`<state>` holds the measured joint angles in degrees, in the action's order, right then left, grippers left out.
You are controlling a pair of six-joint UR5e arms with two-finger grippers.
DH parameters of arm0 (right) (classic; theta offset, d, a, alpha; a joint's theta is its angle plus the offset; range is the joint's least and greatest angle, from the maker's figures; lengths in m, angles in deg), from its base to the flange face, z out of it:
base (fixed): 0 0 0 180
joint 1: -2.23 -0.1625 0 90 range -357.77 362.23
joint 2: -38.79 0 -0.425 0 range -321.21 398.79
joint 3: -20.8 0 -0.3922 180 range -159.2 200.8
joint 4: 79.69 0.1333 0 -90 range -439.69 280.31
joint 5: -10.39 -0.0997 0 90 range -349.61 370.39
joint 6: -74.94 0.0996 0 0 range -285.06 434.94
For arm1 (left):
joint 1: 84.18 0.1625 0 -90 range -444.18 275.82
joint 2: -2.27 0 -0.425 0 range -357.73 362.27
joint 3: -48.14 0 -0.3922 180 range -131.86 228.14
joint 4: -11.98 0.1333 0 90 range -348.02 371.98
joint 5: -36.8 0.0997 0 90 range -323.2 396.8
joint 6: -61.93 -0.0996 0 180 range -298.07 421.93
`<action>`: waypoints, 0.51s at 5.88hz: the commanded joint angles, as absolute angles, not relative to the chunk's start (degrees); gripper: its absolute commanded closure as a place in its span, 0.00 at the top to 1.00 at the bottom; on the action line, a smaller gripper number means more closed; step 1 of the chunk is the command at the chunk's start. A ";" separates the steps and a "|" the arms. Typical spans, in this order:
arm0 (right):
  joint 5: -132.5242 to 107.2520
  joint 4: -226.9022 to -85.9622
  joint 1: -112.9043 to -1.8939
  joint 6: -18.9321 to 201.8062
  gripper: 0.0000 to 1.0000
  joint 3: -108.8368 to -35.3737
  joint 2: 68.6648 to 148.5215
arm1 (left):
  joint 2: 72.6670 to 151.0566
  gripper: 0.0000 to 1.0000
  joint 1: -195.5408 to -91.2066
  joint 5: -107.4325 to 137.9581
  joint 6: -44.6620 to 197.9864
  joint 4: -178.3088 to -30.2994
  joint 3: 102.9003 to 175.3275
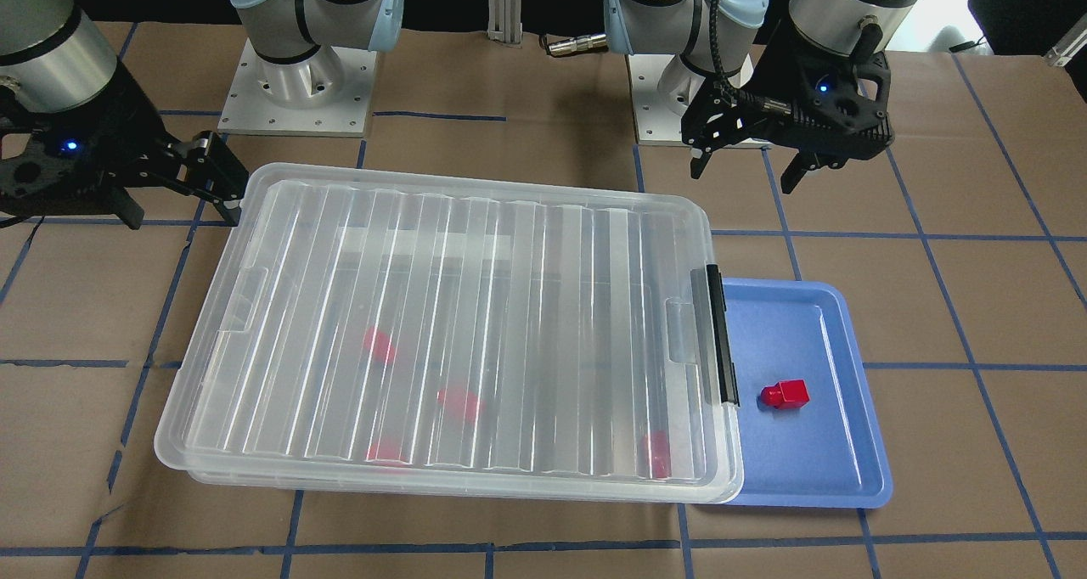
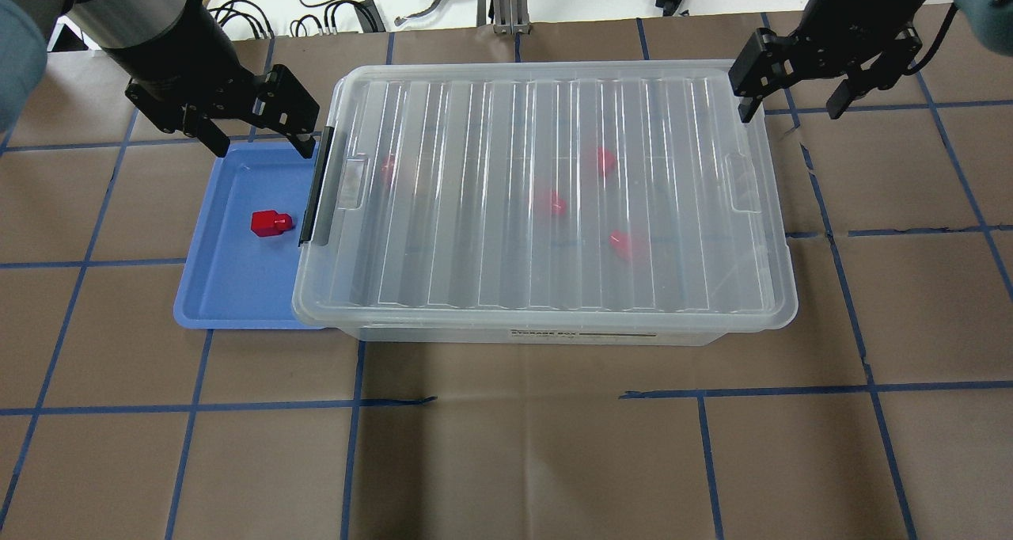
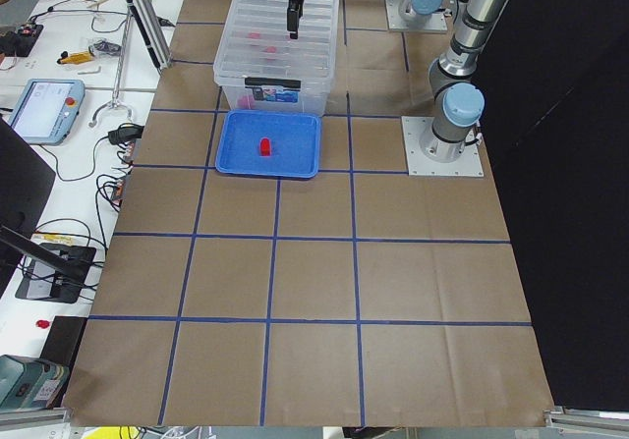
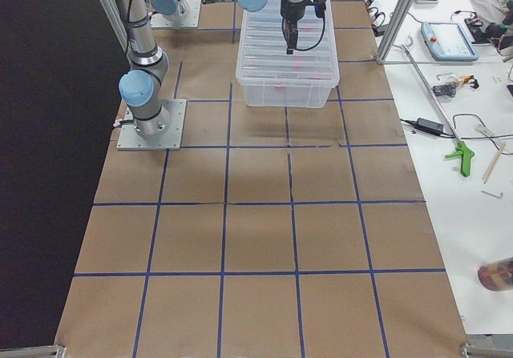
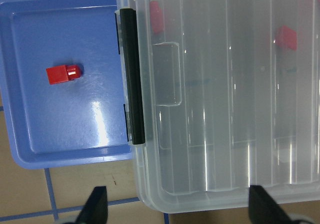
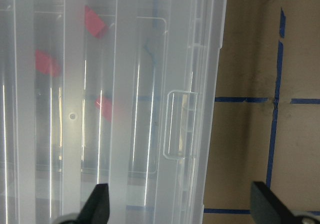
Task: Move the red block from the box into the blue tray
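One red block (image 2: 271, 223) lies in the blue tray (image 2: 237, 306), also in the front view (image 1: 785, 394) and left wrist view (image 5: 62, 74). The tray sits against the latch end of the clear box (image 2: 546, 287), partly under its rim. The box's ribbed lid is shut, with the black latch bar (image 2: 316, 188) down. Several more red blocks (image 2: 550, 202) show blurred through the lid. My left gripper (image 2: 257, 132) is open and empty above the tray's far edge by the latch. My right gripper (image 2: 790, 106) is open and empty above the box's far right corner.
The two arm bases (image 1: 297, 78) (image 1: 671, 95) stand behind the box. Brown paper with a blue tape grid (image 2: 506, 397) covers the table. Side benches hold a tablet (image 3: 44, 105), cables and tools (image 4: 461, 154).
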<state>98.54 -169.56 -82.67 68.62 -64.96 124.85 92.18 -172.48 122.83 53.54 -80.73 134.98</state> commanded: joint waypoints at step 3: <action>98.28 -167.42 -83.72 73.40 1.00 -64.72 126.31 | 92.79 0.99 -172.86 124.60 53.58 -81.28 134.80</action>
<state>98.59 -168.66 -83.41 70.52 -64.82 125.35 92.76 -172.79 124.27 53.58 -81.32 134.78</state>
